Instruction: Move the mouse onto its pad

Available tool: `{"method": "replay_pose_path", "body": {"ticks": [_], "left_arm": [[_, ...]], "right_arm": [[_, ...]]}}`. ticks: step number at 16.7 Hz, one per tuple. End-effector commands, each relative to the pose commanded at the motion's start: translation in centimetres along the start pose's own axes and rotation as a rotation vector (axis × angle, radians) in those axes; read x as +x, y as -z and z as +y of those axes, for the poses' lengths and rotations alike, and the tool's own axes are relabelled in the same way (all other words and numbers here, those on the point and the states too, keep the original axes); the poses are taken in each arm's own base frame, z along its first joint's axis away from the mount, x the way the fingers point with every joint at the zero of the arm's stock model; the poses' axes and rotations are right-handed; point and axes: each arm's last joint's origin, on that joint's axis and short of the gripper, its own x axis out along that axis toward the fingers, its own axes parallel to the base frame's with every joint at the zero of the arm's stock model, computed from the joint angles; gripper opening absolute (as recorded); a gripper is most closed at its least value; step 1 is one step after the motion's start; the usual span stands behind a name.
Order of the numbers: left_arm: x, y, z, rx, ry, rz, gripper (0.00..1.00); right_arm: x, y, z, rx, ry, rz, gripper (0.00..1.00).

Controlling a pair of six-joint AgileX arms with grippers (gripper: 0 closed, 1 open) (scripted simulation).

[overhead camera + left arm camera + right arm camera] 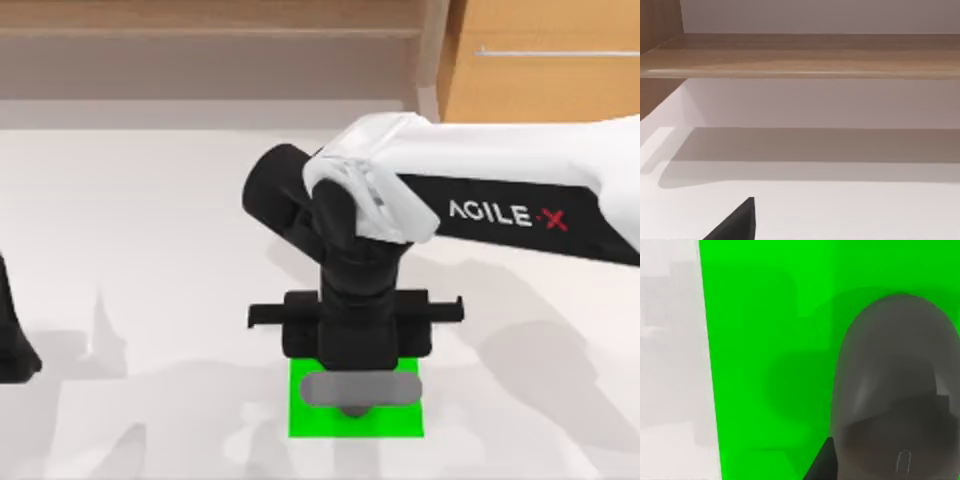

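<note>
My right arm reaches in from the table's right, its gripper (pixel 357 385) pointing down over the pad (pixel 305 420), which lies near the table's front edge, about mid-width. The mouse (pixel 361 389) is held crosswise over the pad by the gripper. In the right wrist view, the mouse (pixel 892 390) is close over the pad (pixel 765 340), a dark finger (pixel 822 465) touching its side. Grip width: cannot tell. Left arm is parked at the table's left edge.

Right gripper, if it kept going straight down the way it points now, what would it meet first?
Most likely the flat bright green square pad, met by the smooth grey oblong mouse, which the right gripper holds just over it.
</note>
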Motion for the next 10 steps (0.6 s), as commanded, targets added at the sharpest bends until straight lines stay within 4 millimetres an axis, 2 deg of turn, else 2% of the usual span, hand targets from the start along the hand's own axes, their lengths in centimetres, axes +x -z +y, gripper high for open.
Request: {"method": "replay_pose_path", "body": {"ticks": [4, 10], "left_arm": [[0.0, 0.0, 0.0, 0.0, 0.0, 0.0, 1.0], [0.0, 0.0, 0.0, 0.0, 0.0, 0.0, 1.0]], "right_arm": [[0.0, 0.0, 0.0, 0.0, 0.0, 0.0, 0.98], [0.0, 0.0, 0.0, 0.0, 0.0, 0.0, 1.0]]}}
